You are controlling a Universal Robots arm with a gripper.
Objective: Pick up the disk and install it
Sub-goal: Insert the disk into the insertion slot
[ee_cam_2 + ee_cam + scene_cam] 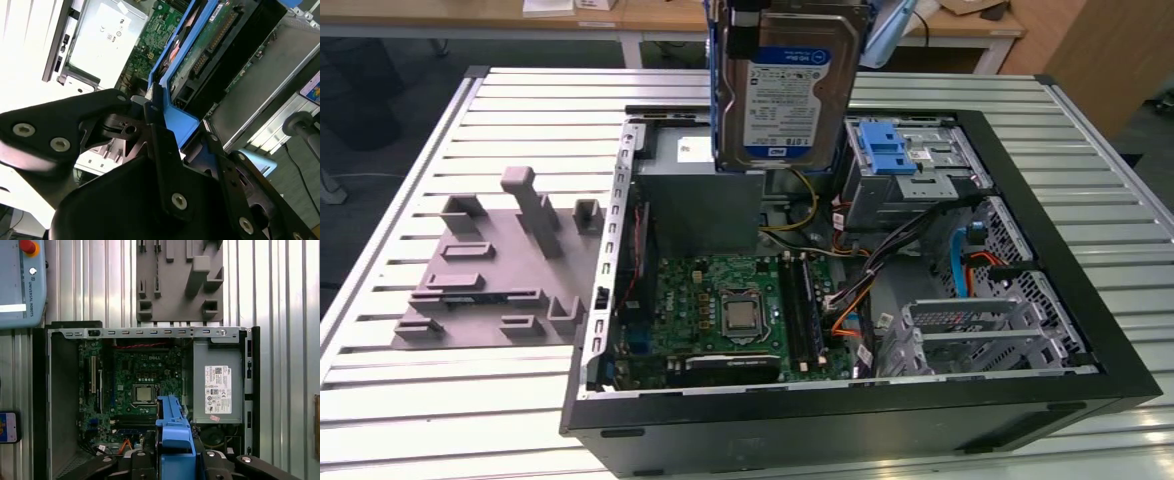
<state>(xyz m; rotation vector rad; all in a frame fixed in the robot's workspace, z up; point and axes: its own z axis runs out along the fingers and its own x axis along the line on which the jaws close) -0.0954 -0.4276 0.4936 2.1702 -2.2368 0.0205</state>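
Observation:
The disk [787, 90] hangs upright above the open computer case [1067, 250], its white-and-blue label facing the exterior view. It sits over the case's back part, between the grey metal box [700, 190] and the drive bay with the blue latch [887, 155]. My gripper [182, 130] is shut on the disk's blue bracket [180, 122]. In the first wrist view the bracket [175, 432] sticks out between the fingers of the gripper [175, 456], above the motherboard [142, 385]. The disk's circuit-board side [210, 55] shows in the second wrist view.
A grey fixture block [494, 260] with upright pegs lies on the slatted table at the exterior view's left of the case. Cables [854, 300] and a metal cage [974, 335] fill the case's right half. A pendant [22, 282] lies beside the case.

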